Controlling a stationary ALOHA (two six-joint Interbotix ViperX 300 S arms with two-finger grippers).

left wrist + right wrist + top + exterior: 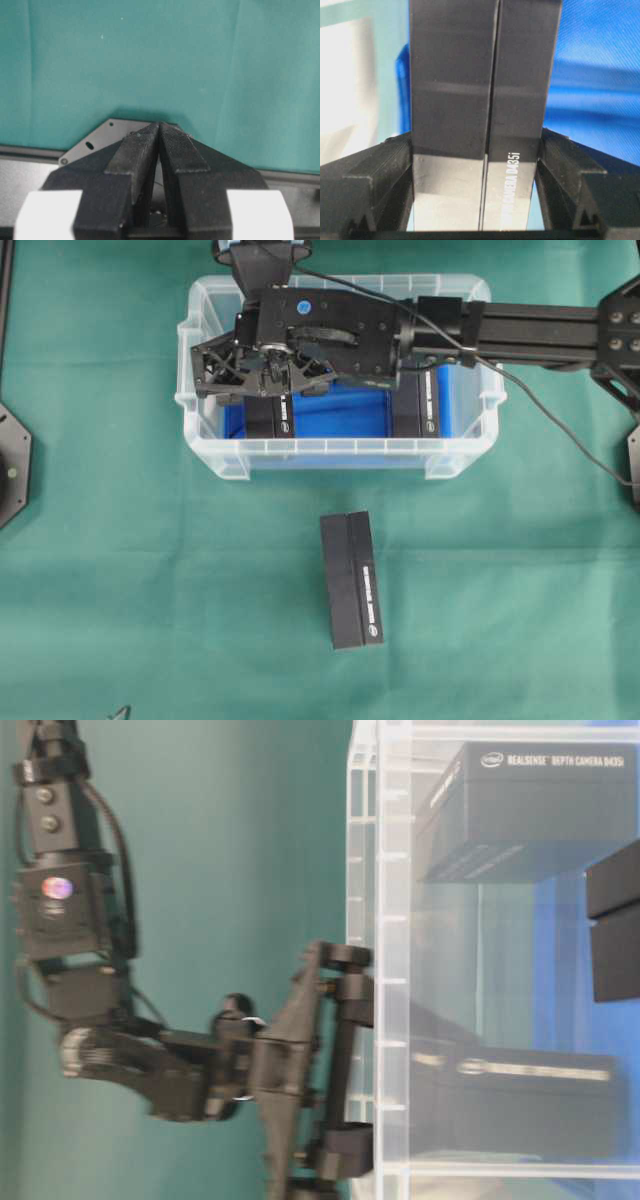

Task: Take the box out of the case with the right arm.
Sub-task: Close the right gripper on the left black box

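The clear case [340, 447] with its blue bottom stands at the back middle of the green cloth. My right gripper [268, 385] reaches down into its left part. In the right wrist view both fingers [385, 165] press the two long sides of a black box [480, 100] printed "D435i", so the gripper [476, 150] is shut on it. The held box [272, 415] is moving with the gripper in the case. From table level the gripper [340, 1060] shows at the case wall [390, 920]. My left gripper [159, 125] is shut and empty over bare cloth.
A second black box [418, 405] stands in the right part of the case, under the right arm. Another black box [352, 580] lies on the cloth in front of the case. Black base plates [12, 465] sit at the table's left edge.
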